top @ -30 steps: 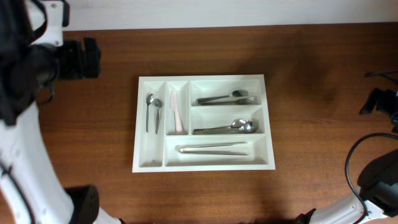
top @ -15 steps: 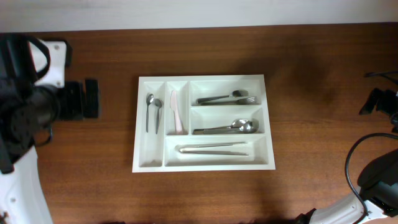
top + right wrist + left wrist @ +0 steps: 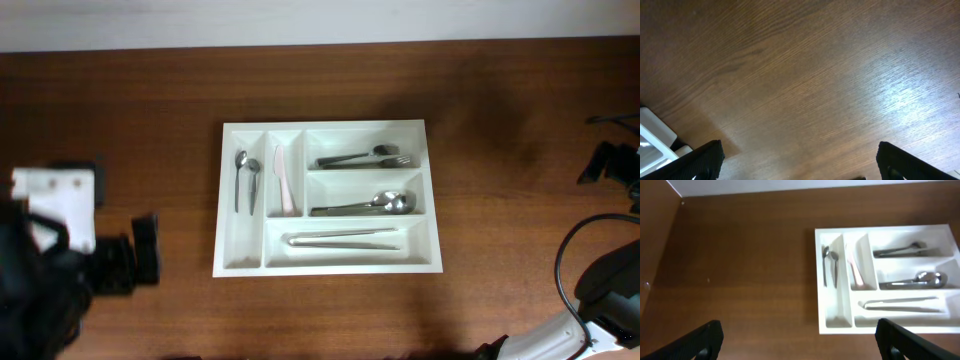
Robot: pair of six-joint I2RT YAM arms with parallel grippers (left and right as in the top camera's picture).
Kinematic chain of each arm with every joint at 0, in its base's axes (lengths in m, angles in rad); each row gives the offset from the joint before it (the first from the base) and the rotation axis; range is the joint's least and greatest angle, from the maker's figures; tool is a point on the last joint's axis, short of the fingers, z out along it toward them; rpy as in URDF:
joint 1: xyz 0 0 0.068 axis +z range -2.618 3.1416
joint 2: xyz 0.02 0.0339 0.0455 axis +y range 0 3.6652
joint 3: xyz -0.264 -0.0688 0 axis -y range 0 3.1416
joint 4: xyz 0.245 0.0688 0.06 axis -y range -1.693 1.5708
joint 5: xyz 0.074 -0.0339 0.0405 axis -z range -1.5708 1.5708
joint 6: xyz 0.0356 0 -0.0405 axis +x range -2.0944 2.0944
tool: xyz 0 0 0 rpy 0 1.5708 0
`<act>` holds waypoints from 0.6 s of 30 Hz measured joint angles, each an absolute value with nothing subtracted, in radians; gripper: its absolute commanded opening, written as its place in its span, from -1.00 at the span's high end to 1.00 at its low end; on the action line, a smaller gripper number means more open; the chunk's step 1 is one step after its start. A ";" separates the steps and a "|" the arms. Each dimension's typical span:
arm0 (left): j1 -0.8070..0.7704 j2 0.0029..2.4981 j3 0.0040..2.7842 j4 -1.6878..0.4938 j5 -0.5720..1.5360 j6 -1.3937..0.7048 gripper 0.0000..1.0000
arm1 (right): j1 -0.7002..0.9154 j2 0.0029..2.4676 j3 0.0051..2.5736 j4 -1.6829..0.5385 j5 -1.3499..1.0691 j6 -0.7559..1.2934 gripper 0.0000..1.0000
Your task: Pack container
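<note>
Tabletop [image 3: 500,100] of dark brown wood, with fine grain and a soft sheen. The left arm moves high above the table at the near left corner, its white casing blurred. The left gripper [image 3: 800,347] points toward the middle of the table, its black fingertips spread wide with nothing between them. The right arm is folded at the far right edge, a black cable looping beside it. The right gripper [image 3: 800,167] hangs over bare wood, likewise released and empty. The container [image 3: 330,127], a white rectangular plastic tray with smooth raised dividers, lies flat at the table's centre, well apart from both arms. Two small metal spoons [image 3: 246,180] lie in its leftmost upright slot and a pale knife [image 3: 283,180] in the next. Shiny steel cutlery fills the three long slots.
</note>
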State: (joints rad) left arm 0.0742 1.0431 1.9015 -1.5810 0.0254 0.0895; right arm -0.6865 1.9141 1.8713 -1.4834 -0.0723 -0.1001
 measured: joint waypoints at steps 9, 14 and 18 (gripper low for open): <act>0.074 0.833 1.694 -1.474 0.121 0.089 -0.98 | -0.686 1.914 1.871 -1.483 -0.072 -0.100 -0.98; 0.074 0.805 1.612 -1.475 0.152 0.081 -0.99 | -0.686 1.914 1.871 -1.483 -0.072 -0.100 -0.98; 0.074 0.808 1.573 -1.475 0.163 0.072 -0.99 | -0.686 1.914 1.871 -1.483 -0.072 -0.100 -0.98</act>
State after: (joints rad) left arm 0.0742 0.8082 1.5734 -1.4746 0.1631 0.0719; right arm -0.6865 1.9141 1.8713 -1.4834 -0.0723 -0.1001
